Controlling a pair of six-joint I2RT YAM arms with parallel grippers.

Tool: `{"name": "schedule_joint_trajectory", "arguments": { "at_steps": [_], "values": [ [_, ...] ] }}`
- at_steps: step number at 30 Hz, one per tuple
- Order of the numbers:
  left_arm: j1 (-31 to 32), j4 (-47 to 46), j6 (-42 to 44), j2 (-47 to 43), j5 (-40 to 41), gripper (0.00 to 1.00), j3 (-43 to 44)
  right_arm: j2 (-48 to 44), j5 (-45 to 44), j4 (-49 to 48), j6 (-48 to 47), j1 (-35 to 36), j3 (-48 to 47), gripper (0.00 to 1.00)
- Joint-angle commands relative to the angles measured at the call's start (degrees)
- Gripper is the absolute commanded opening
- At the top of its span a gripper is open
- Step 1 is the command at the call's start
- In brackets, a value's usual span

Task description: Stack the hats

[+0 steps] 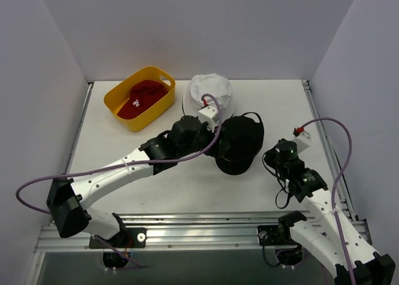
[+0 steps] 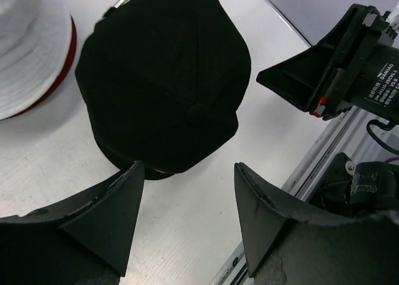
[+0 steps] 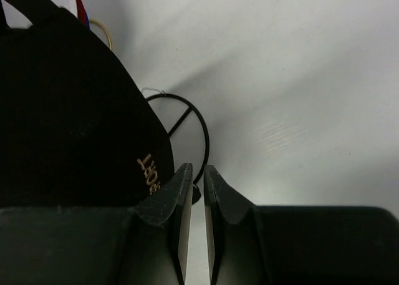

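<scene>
Hovering well above the white bench (image 1: 280, 104), the left hand (image 2: 187, 169) has its two dark fingers (image 2: 118, 204) spread wide with nothing between them. The black cap (image 2: 162, 73) lies crown up on the bench just ahead of the fingertips, and its near edge sits level with the gap between them.

Ahead and to the left of this hand, near the black cap, a white hat (image 2: 25, 48) rests on top of a maroon hat (image 2: 67, 54). Only the curved maroon rim shows beneath it.

From above, a red cap (image 1: 144, 98) with a white logo lies inside a yellow basket (image 1: 123, 88). It is well apart from both hands, beyond the left arm at the far left of the bench.

The right hand (image 3: 193, 169) sits low at the other side of the black cap. Its fingers are pressed almost together, with only a thin slit of bench showing between them, and it grips nothing that can be made out. The cap fills the space just to the left of this hand and shows small gold lettering, too blurred to read. A thin black wire loop (image 3: 206, 138) lies on the bench straight ahead of the fingertips, curving out from under the cap's edge. Whether it touches the fingers cannot be told.
</scene>
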State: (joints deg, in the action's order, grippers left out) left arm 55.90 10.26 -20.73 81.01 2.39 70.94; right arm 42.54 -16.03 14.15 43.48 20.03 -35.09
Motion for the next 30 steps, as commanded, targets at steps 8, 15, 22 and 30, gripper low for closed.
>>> {"name": "schedule_joint_trajectory", "arguments": {
  "at_steps": [8,15,22,30],
  "values": [
    [3.6,-4.3,-1.9,1.4,0.5,0.73,-3.4,-9.5,-0.2,0.9,-1.8,0.5,-1.4,0.13],
    [4.0,-1.9,-2.1,5.4,9.6,0.69,-2.4,-9.9,7.0,-7.3,-1.0,0.6,5.8,0.14],
    [3.6,1.2,-0.7,6.1,18.8,0.67,-0.9,-10.1,8.0,-8.5,-2.2,0.5,6.8,0.15],
    [1.2,-0.4,-0.1,5.5,24.0,0.67,-1.6,-13.3,7.9,-7.3,-4.1,0.6,6.6,0.18]
  ]
}}
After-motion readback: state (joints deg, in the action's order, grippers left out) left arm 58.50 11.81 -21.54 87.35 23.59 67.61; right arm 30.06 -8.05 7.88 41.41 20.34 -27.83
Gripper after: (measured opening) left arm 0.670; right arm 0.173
